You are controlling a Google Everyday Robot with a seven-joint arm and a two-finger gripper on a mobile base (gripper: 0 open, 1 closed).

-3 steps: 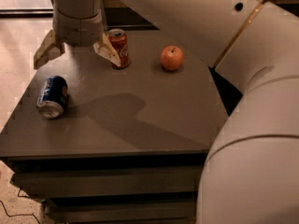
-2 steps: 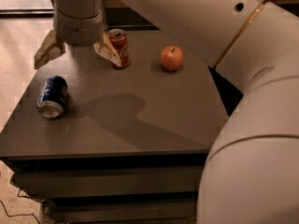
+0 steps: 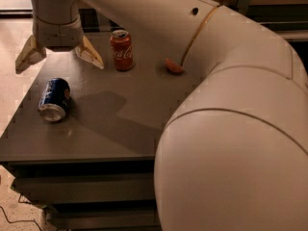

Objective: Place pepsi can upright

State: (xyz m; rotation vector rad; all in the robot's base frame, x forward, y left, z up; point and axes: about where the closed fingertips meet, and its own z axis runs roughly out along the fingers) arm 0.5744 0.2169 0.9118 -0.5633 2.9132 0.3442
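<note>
The pepsi can [image 3: 54, 99] is dark blue with silver ends and lies on its side near the left edge of the grey table [image 3: 120, 124], its silver end facing the front. My gripper [image 3: 58, 61] hangs above the table's back left, over and a little behind the can. Its two pale fingers [image 3: 89, 53] are spread wide apart and hold nothing.
A red Coca-Cola can [image 3: 121, 50] stands upright at the back of the table, just right of the gripper. An apple sits further right, mostly hidden by my white arm [image 3: 226, 129], which covers the table's right side. Pale floor lies to the left.
The gripper has moved left, away from the red can, which now shows whole. The arm now hides most of the apple. The pepsi can has not moved.
</note>
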